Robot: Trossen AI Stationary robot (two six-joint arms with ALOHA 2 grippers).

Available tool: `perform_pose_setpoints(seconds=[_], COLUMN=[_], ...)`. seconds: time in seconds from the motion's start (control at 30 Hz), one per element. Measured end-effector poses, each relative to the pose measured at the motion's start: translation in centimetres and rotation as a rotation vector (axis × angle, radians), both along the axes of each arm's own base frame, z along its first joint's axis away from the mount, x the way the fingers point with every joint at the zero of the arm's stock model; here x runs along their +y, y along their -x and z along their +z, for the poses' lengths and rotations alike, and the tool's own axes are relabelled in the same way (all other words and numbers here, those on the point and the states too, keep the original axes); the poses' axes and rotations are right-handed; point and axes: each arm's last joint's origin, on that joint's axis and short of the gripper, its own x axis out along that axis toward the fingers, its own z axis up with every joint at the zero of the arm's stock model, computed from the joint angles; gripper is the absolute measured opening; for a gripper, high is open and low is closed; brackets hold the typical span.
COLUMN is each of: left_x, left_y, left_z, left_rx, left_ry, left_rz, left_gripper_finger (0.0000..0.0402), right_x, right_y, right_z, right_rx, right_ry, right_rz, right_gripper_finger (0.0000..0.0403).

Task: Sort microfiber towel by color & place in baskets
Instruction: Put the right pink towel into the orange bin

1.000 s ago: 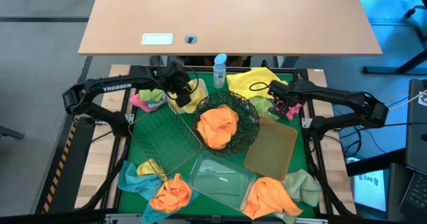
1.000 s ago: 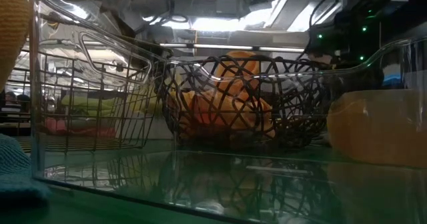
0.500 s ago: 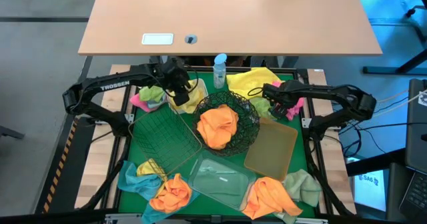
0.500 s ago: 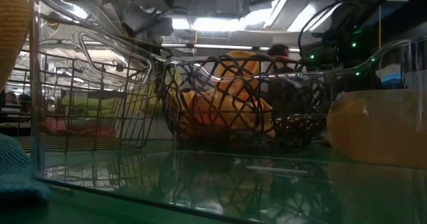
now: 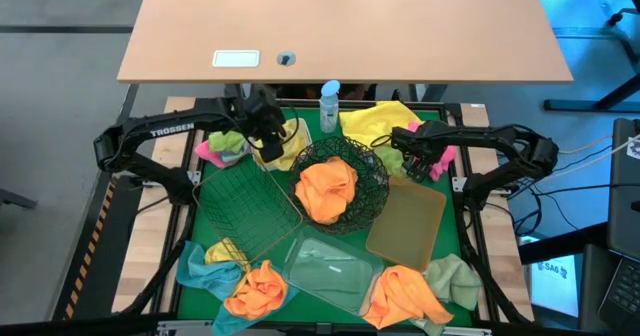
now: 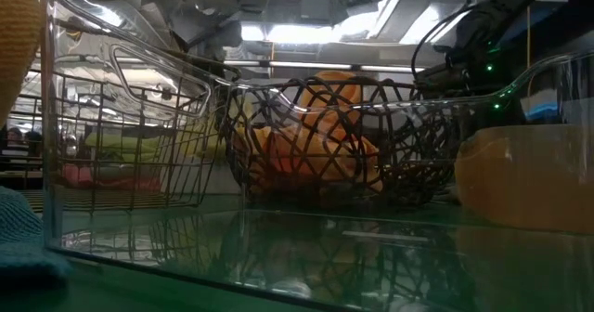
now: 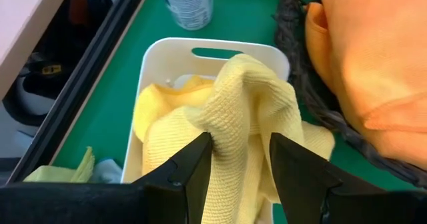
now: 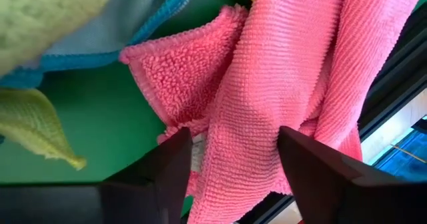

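Note:
My left gripper (image 5: 268, 141) (image 7: 240, 141) hangs over the small white tub (image 7: 200, 51) at the far left of the green mat, part open above a yellow towel (image 7: 247, 97). At the far right, my right gripper (image 5: 418, 156) (image 8: 237, 141) is open and low over a pink towel (image 8: 267, 84). Its two fingers stand on either side of the towel's bunched middle. A light blue towel (image 8: 133, 24) and pale green towels (image 8: 33, 117) lie beside the pink one. An orange towel (image 5: 325, 186) lies in the round black wire bowl (image 5: 375, 181). My left gripper hovers over a raised fold of the yellow towel (image 7: 230, 151) with its two fingers (image 7: 193, 164) apart, slanting down from above. The towel bunches into a peak just ahead of the fingertips. Its lower parts lie in the white tub, and one end drapes over the tub's rim (image 7: 327, 144).
A rectangular wire basket (image 5: 245, 211), a clear tray (image 5: 330, 266) and a tan tray (image 5: 405, 221) fill the mat's middle. Orange (image 5: 258, 286), blue (image 5: 195, 266) and pale green (image 5: 455, 276) towels lie near the front edge. A spray bottle (image 5: 329, 106) and a large yellow towel (image 5: 385, 121) are at the far edge.
My right gripper has sunk toward the pink towel.

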Motion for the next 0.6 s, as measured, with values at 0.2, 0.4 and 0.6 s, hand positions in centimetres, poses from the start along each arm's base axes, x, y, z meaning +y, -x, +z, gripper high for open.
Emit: perform_pose_setpoints(seconds=[0.2,0.4,0.6], left_x=[-0.4,-0.4,-0.4], left_y=[-0.2,-0.2,-0.2], left_z=[0.0,0.0,0.0], left_rx=[0.002,0.001,0.001], left_ry=[-0.003,-0.003,-0.002], left_rz=[-0.013,-0.013,-0.011], left_gripper_finger=[0.0146,0.0146,0.0146], right_x=[0.0,0.1,-0.2], right_y=[0.0,0.1,-0.4], right_z=[0.0,0.4,3.3], right_rx=[-0.003,0.025,0.04], right_ry=[-0.006,-0.023,-0.031], right_rz=[-0.002,0.001,-0.003], right_gripper_finger=[0.0074,0.002,0.0005])
